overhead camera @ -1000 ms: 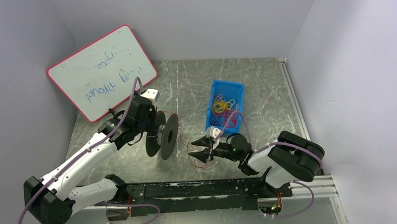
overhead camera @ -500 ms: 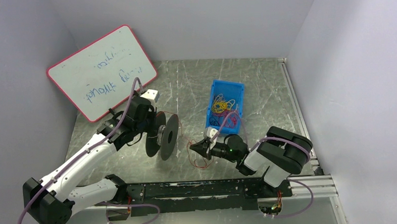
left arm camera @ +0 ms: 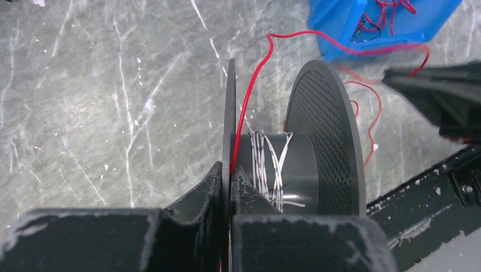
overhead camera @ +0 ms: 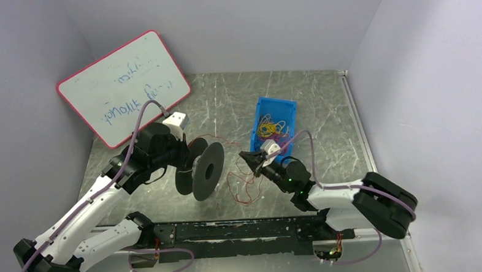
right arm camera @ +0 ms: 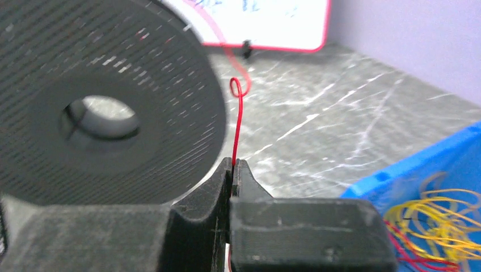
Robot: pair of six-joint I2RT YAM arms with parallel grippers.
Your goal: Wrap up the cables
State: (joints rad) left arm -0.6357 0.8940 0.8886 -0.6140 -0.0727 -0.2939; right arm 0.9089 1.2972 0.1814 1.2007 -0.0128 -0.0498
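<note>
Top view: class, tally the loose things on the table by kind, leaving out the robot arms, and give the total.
whiteboard: 1
blue bin: 1
black spool: 1
red wire: 1
wire tangle in the bin: 1
Total: 5

Top camera looks down from behind; 2 wrist cameras sit close, all sharing the spool (overhead camera: 212, 155).
</note>
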